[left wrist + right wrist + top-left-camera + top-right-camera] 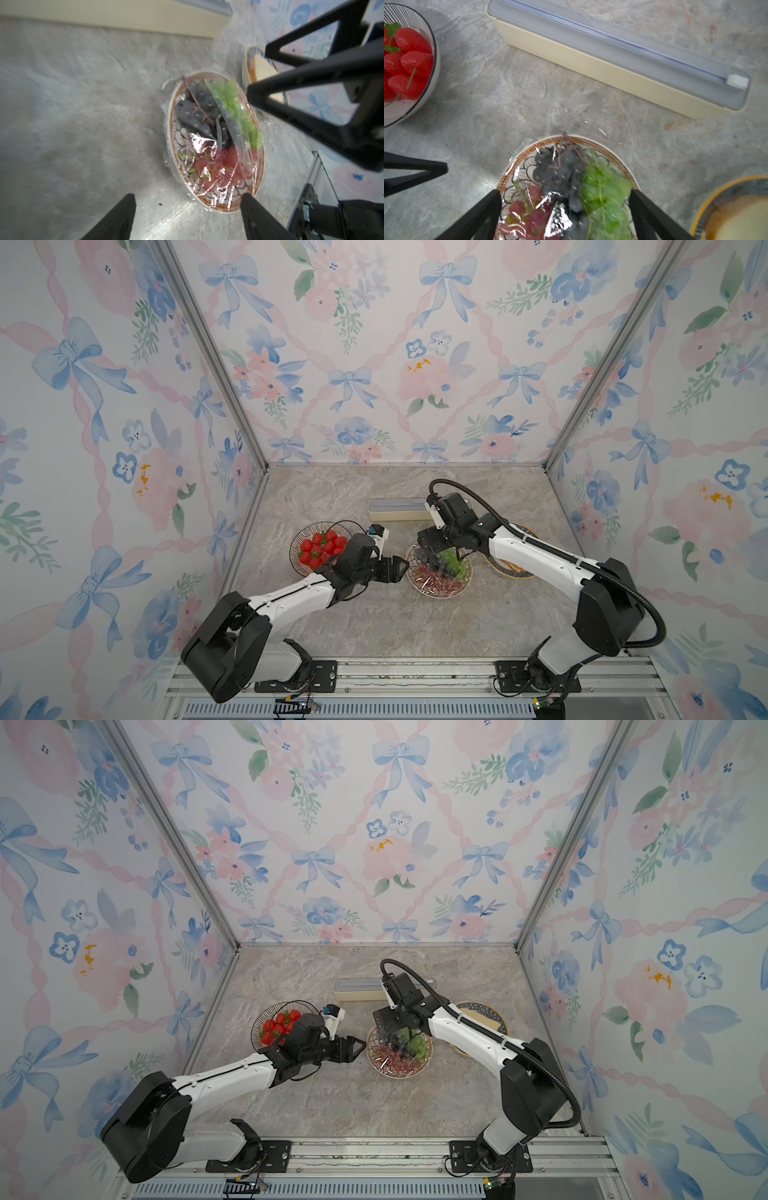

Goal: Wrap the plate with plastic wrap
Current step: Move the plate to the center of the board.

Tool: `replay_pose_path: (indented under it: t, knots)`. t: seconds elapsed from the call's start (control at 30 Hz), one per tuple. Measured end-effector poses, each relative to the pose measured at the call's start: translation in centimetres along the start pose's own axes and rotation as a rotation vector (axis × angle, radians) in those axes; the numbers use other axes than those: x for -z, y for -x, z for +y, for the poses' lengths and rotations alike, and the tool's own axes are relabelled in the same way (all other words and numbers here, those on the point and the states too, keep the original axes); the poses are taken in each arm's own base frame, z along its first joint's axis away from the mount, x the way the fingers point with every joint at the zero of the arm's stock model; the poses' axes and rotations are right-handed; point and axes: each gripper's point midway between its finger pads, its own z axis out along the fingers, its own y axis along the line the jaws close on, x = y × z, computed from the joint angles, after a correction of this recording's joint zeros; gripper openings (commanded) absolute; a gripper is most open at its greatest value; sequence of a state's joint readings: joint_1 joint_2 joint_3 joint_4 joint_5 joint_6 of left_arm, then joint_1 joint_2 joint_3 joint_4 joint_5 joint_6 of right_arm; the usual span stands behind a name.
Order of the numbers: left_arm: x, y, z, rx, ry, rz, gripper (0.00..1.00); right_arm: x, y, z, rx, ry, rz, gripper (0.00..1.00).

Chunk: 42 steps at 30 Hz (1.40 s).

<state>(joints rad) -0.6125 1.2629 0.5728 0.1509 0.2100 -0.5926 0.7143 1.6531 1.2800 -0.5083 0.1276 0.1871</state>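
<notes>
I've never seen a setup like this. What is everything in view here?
Round patterned plate with orange rim: one, mid-table.
Clear crinkly plastic wrap: one glossy sheet, over that plate.
Grapes: three bunches, dark purple, green, red, under the wrap.
White bowl with black stripes: one, near the left arm.
Strawberries: several, red, in the bowl.
Long cream box with grey lid: one, towards the back wall.
Blue-grey plate with yellow rim: one, partly under the right arm.
Pale slice: one, on that plate.
Marbled tabletop: one, grey.
Left tool: one, black, open, beside the grape plate.
Right tool: one, black, open, above it.
</notes>
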Motion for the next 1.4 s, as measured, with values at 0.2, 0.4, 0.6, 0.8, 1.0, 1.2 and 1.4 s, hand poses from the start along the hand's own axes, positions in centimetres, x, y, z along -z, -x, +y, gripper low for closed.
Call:
replay_pose_path:
  t: [0.2, 0.4, 0.6, 0.8, 1.0, 1.2, 1.4]
  knots:
    - [4.9, 4.4, 5.5, 0.063, 0.169, -0.196, 0.84, -4.4, 1.6, 4.9, 0.136, -0.017, 0.039, 0.9]
    - [9.1, 7.5, 11.7, 0.173, 0.317, -0.332, 0.85, -8.0, -0.2, 7.5, 0.287, -0.063, 0.132, 0.86]
    - [11.4, 9.3, 14.5, 0.223, 0.366, -0.387, 0.85, -8.3, -2.3, 6.5, 0.421, -0.143, 0.222, 0.73]
    - [12.3, 10.4, 15.2, 0.222, 0.371, -0.412, 0.85, -8.2, -3.2, 5.2, 0.489, -0.187, 0.268, 0.63]
    - [14.3, 11.6, 16.9, 0.247, 0.416, -0.459, 0.85, -8.0, -4.5, 3.7, 0.519, -0.22, 0.309, 0.59]
    - [14.8, 12.7, 17.4, 0.243, 0.425, -0.473, 0.85, -6.9, -6.1, 0.9, 0.512, -0.252, 0.356, 0.55]
    - [15.9, 13.6, 18.3, 0.253, 0.455, -0.498, 0.86, -5.1, -8.8, -1.7, 0.477, -0.261, 0.412, 0.53]
